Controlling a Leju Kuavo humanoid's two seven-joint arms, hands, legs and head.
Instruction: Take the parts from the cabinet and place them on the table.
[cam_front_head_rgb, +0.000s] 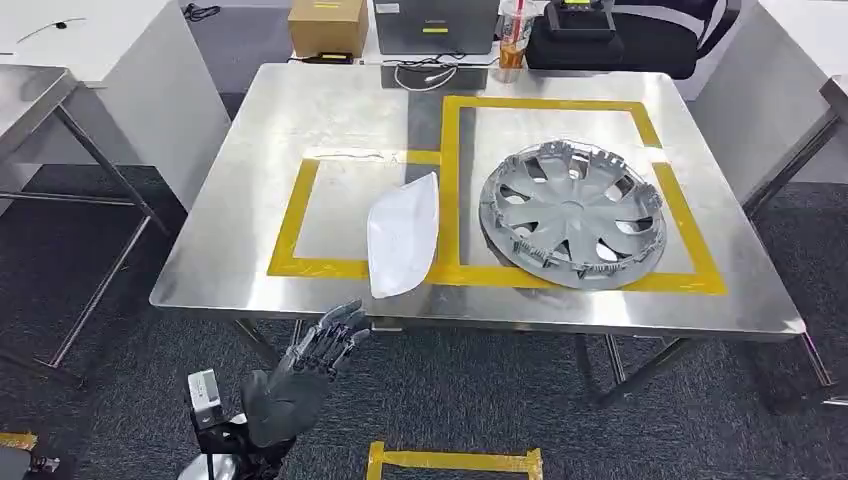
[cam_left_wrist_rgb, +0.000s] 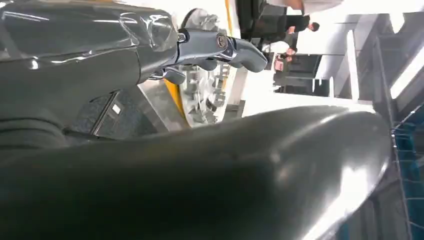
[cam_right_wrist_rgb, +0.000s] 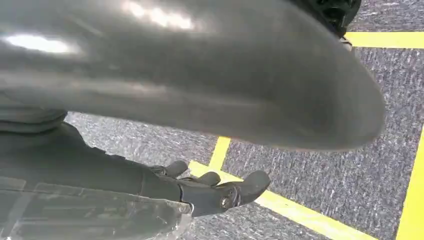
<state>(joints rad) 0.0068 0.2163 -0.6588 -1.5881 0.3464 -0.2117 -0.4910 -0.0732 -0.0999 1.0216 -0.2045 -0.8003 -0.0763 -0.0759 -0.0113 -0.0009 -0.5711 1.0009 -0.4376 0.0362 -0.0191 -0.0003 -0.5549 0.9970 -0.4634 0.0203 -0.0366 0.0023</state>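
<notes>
A grey wheel cover (cam_front_head_rgb: 571, 212) lies flat inside the right yellow-taped square on the steel table (cam_front_head_rgb: 250, 170). A white bagged part (cam_front_head_rgb: 404, 234) lies in the left square, across its front tape, near the front edge. My left hand (cam_front_head_rgb: 312, 362) hangs below the table's front edge, fingers spread and holding nothing; in the left wrist view its fingers (cam_left_wrist_rgb: 220, 47) point toward the wheel cover (cam_left_wrist_rgb: 205, 90). My right hand (cam_right_wrist_rgb: 210, 192) hangs over the carpet, fingers loosely apart, nothing in it.
A cardboard box (cam_front_head_rgb: 327, 25), a dark case (cam_front_head_rgb: 435, 25), a drink cup (cam_front_head_rgb: 513, 35) and a black chair (cam_front_head_rgb: 620, 35) stand behind the table. Another steel table (cam_front_head_rgb: 25, 95) is at the left. Yellow tape (cam_front_head_rgb: 455, 460) marks the carpet.
</notes>
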